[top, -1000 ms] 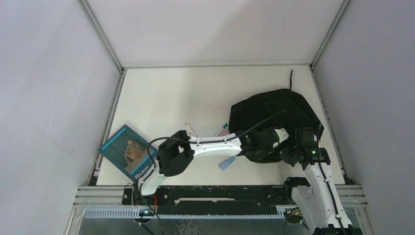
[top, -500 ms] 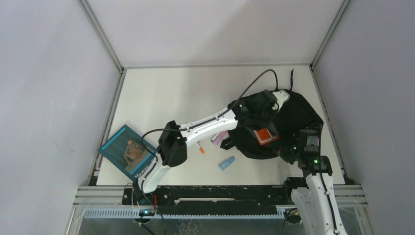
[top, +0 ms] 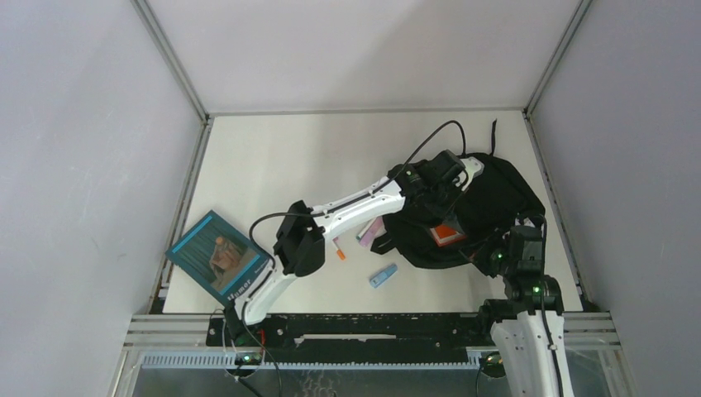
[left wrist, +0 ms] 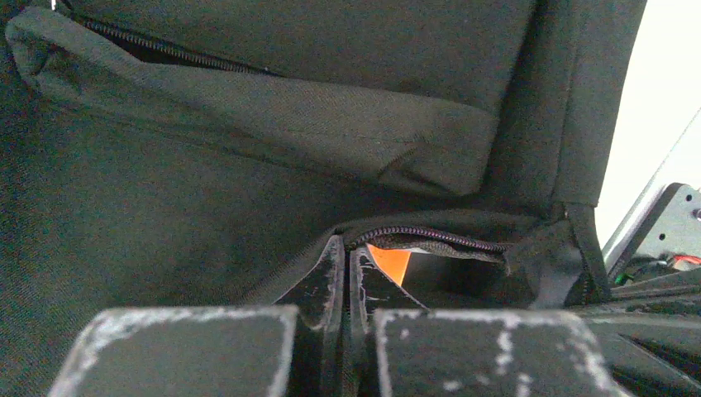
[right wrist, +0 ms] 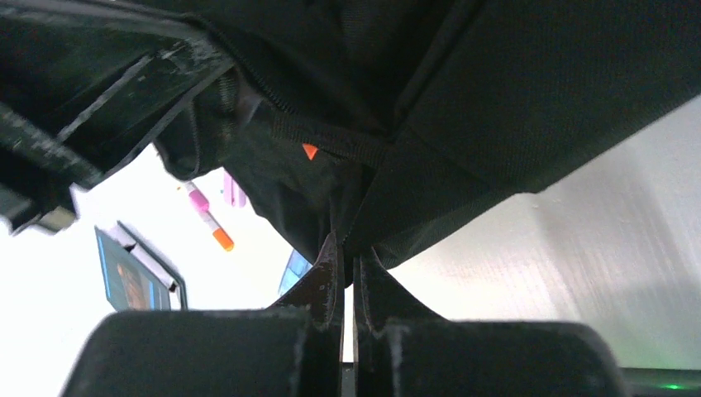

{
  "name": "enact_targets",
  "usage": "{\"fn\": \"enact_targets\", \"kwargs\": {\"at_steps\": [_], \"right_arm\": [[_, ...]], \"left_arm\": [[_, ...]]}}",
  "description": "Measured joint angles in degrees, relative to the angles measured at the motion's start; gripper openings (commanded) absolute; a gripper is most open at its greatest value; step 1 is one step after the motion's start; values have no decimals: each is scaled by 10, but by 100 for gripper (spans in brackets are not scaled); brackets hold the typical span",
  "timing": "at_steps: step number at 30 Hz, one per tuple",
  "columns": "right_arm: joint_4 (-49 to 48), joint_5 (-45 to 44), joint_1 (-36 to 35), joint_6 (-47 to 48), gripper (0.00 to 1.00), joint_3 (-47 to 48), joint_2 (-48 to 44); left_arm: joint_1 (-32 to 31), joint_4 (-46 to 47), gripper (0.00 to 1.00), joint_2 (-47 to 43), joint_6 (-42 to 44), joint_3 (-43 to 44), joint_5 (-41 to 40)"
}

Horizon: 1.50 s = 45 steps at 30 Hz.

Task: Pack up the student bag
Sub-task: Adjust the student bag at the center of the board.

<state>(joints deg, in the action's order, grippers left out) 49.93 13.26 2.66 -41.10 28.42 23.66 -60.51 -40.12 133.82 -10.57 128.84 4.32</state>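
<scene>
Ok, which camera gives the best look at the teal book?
The top external view: the teal book lies almost wholly visible there, cover up. The right wrist view catches only a small, washed-out part of it past the student bag. The left wrist view shows none of it.

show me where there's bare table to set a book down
The table is bare across its far left, between the far edge, the teal book and the student bag. Crowded: left of the bag, around the marker, pink item and blue item.
</scene>
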Motion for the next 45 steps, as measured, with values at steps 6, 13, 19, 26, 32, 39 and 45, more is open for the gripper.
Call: {"fn": "enact_targets", "kwargs": {"at_steps": [6,13,19,26,32,39,45], "right_arm": [[-12,26,-1,25,0,0,-82],[-15,39,-1,36,8,0,-129],[-13,40,-1,33,67,2,-117],[-29,75,-10,47,63,23,-92],[-52,43,-100,61,62,67,-75],[-76,-49,-264,65,59,89,-27],[-89,-175,-461,54,66,91,143]], "left_arm": [[10,-11,0,9,-3,4,16],[14,-5,0,42,-15,18,35],[17,-7,26,43,-16,18,33],[25,-18,39,10,-21,18,22],[31,-10,41,-104,-42,18,12],[72,23,40,-252,-76,-27,5],[123,40,41,-330,-117,-197,-7]]}}
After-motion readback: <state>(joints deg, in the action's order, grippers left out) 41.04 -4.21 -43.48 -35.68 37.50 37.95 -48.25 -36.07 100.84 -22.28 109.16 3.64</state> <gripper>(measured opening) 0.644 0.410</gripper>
